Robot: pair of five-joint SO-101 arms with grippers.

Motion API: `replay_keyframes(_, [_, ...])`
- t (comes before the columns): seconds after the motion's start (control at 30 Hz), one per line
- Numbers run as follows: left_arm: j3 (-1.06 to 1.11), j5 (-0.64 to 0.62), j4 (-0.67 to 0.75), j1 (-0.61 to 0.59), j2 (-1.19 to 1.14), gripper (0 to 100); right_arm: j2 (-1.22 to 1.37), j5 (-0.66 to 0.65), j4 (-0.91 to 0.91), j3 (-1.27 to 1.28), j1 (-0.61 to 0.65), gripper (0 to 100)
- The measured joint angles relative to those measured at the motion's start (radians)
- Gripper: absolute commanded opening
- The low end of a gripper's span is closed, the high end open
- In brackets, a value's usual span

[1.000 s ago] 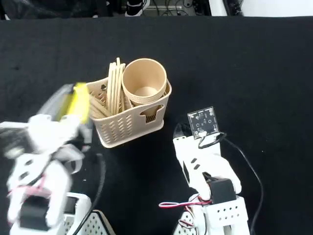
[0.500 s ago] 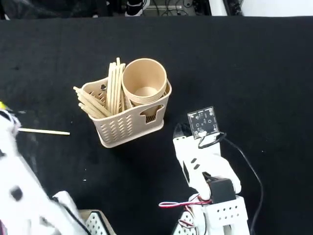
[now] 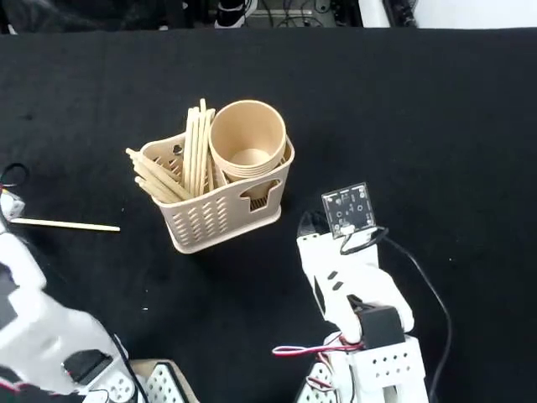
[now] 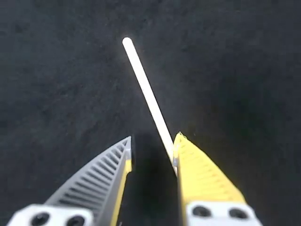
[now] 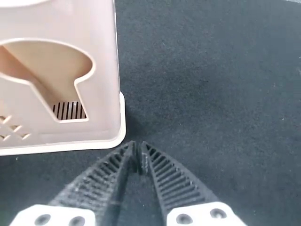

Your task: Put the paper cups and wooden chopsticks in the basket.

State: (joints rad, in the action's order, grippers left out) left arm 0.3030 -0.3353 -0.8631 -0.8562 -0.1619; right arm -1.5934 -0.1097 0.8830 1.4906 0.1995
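Note:
A beige slotted basket (image 3: 222,220) stands left of the table's centre. Stacked paper cups (image 3: 247,138) and a bundle of wooden chopsticks (image 3: 197,151) are inside it. One loose chopstick (image 3: 71,225) lies flat on the black cloth to the basket's left. My left gripper (image 4: 153,141) is open at that chopstick's (image 4: 146,92) end, and the stick runs along the inner edge of the yellow finger (image 4: 197,169). My right gripper (image 5: 138,150) is shut and empty, low over the cloth, just off the basket's (image 5: 56,56) near corner.
The left arm's white body (image 3: 42,327) fills the near left corner. The right arm (image 3: 357,285) stands at the near edge, right of centre, and carries a small square board (image 3: 349,210). Cables and gear line the far edge. Bare black cloth spreads to the right.
My left arm has swung from beside the basket out to the far left edge, uncovering the loose chopstick on the cloth. The right arm has kept still.

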Motion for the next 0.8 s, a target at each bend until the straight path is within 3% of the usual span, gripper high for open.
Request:
replay_keyframes(0.33, [-0.18,-0.06,-0.002,0.0,-0.253,14,0.0,0.0,0.0,0.011,0.002,2.8])
replay_keyframes(0.47, [-0.193,-0.061,-0.023,0.0,-0.269,2,0.0,0.0,0.0,0.012,0.002,2.8])
replay_keyframes(0.8, [-0.491,-0.037,-0.39,0.009,-0.285,3,0.0,0.0,0.0,0.012,0.002,2.8])
